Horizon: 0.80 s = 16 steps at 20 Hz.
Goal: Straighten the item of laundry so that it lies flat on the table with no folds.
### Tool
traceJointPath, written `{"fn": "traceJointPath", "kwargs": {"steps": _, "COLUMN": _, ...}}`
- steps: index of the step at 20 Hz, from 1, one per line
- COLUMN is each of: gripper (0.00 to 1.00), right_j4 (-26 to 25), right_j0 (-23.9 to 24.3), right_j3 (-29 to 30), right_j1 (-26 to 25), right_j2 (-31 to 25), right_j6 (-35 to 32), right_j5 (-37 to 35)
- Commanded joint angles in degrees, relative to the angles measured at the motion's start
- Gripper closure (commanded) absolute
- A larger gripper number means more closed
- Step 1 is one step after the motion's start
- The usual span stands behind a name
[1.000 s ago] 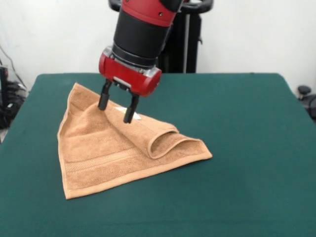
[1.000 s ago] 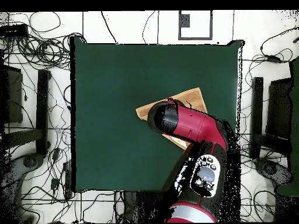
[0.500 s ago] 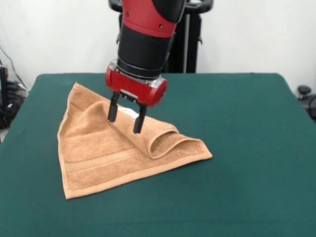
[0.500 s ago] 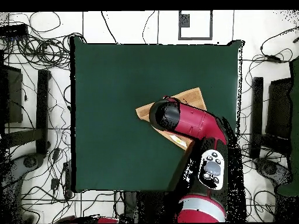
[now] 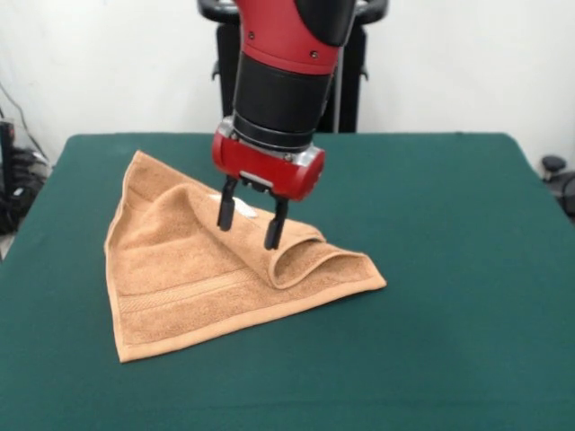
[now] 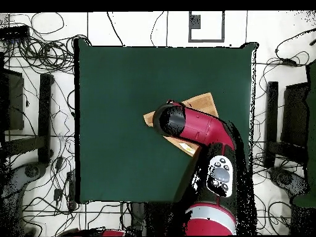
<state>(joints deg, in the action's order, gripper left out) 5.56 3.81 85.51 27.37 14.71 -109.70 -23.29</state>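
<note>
Tangled cables (image 6: 43,43) lie on the white floor (image 6: 142,28) around.

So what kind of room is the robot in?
Probably a robot lab. A red arm's gripper hangs over a towel on a green table, with tangled cables on the floor around it.

No readable text, labels, brands or numbers.

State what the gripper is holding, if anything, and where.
Nothing. The gripper is open above the towel, near its folded-over ridge, fingers apart and gripping no cloth.
</note>
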Motion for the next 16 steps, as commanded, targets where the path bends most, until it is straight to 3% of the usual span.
{"fn": "traceJointPath", "kwargs": {"steps": 1, "gripper": 0.00, "right_j4": -0.9, "right_j0": -2.1, "right_j3": 4.4, "right_j1": -0.4, "right_j2": -7.4, "right_j6": -4.8, "right_j5": -3.8}}
{"fn": "traceJointPath", "kwargs": {"steps": 16, "gripper": 0.00, "right_j4": -0.3, "right_j0": -4.5, "right_j3": 4.3, "right_j1": -1.0, "right_j2": -6.2, "right_j6": -6.9, "right_j5": -4.6}}
